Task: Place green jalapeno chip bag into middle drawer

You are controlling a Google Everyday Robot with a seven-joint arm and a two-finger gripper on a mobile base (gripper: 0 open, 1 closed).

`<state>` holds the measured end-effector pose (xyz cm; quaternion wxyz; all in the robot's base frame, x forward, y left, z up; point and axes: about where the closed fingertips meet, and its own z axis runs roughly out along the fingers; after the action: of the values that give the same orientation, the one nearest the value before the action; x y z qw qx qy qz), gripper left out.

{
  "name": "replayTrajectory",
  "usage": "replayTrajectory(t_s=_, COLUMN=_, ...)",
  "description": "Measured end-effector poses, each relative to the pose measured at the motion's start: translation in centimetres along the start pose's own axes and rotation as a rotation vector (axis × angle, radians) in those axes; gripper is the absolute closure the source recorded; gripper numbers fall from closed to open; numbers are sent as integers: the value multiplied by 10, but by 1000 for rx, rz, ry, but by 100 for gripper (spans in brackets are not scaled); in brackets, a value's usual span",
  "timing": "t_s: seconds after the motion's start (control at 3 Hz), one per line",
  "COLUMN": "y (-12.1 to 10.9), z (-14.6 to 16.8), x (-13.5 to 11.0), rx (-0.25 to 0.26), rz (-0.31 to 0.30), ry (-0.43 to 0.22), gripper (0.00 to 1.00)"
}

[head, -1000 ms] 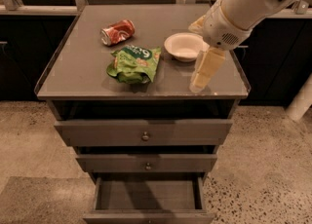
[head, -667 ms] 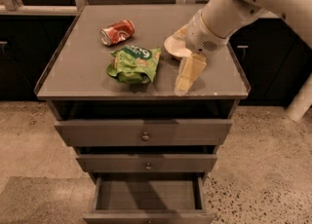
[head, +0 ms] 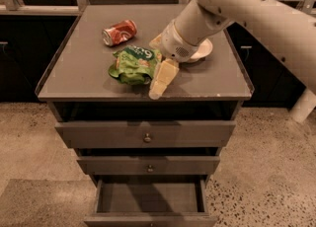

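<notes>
On the grey cabinet top point(head: 74, 73), near its front edge and about midway across: the green jalapeno chip bag point(head: 134, 64), crumpled, lying flat, white lettering upward. Just right of the bag, low over the top, the gripper point(head: 158, 68), spread wide and holding nothing. One cream finger point(head: 164, 75) slanting down toward the near edge, at the bag's right side, touching it or very nearly so. The other finger's tip just visible beyond the bag's far right corner. Behind the gripper, a round white wrist and the thick pale arm point(head: 256, 9), reaching in from the far right. Right of the bag, partly hidden by the wrist, a white bowl point(head: 205, 51). Farther back and to the left, apart from the bag, a red soda can point(head: 118, 32) on its side. Below the top, three drawers: top drawer point(head: 98, 134) pushed in or nearly so, middle drawer point(head: 187, 166) pushed in, bottom drawer point(head: 148, 218) pulled out toward the near side. Speckled floor point(head: 266, 171) around the cabinet.
</notes>
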<state>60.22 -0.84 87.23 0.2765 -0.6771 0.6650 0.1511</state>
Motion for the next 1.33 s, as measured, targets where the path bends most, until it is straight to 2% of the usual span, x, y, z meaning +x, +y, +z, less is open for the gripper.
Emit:
replayTrajectory(t_s=0.67, y=-18, z=23, x=-52, rx=5, rz=-54, ry=-31, gripper=0)
replayTrajectory(t_s=1.0, y=-17, z=32, x=-57, rx=5, rz=-43, ry=-20, gripper=0)
replayTrajectory(t_s=1.33, y=-7, z=48, x=-46, rx=-31, rz=-29, ry=12, gripper=0)
